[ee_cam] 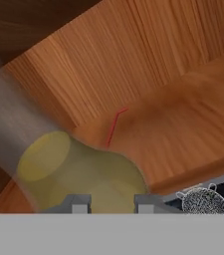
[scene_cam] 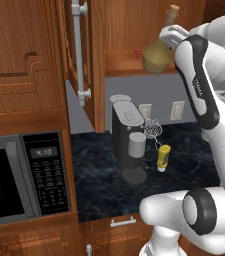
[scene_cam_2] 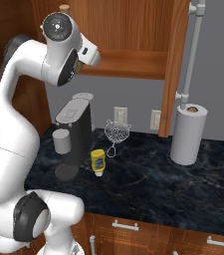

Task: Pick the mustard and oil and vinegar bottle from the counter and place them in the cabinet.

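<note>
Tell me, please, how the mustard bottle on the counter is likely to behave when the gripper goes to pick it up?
The mustard is small and slim, so probably light. It stands narrow cap down on the counter, so a sideways nudge would likely tip it. Its smooth, rounded plastic sides may flex a little or slip under a loose pinch.

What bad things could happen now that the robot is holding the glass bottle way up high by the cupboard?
1. The oil and vinegar bottle hangs tilted in the gripper at the edge of the cabinet shelf. If it bumps that edge or slips, it could fall onto the counter and may break.
2. The coffee maker and mustard stand roughly underneath, so a falling bottle might knock them over.
</note>
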